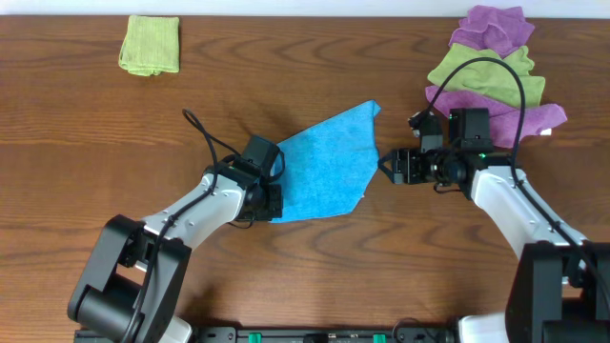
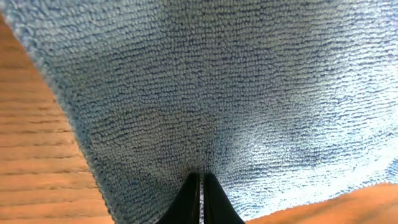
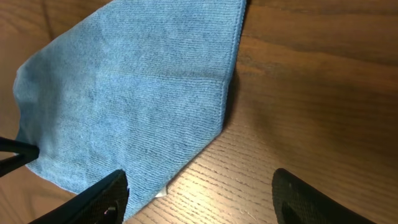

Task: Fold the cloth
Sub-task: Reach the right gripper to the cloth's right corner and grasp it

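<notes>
The blue cloth (image 1: 329, 170) lies folded on the wooden table, a slanted shape with one corner pointing to the back right. My left gripper (image 1: 271, 200) is at its front left edge, fingers shut on the blue cloth (image 2: 236, 87), which fills the left wrist view. My right gripper (image 1: 393, 166) is open and empty just right of the cloth's right edge. In the right wrist view the cloth (image 3: 137, 93) lies ahead and to the left of the open fingers (image 3: 202, 196), with a small white tag at its near edge.
A folded green cloth (image 1: 151, 44) lies at the back left. A pile of purple and green cloths (image 1: 491, 67) sits at the back right, close behind my right arm. Bare wood (image 1: 400, 257) surrounds the blue cloth.
</notes>
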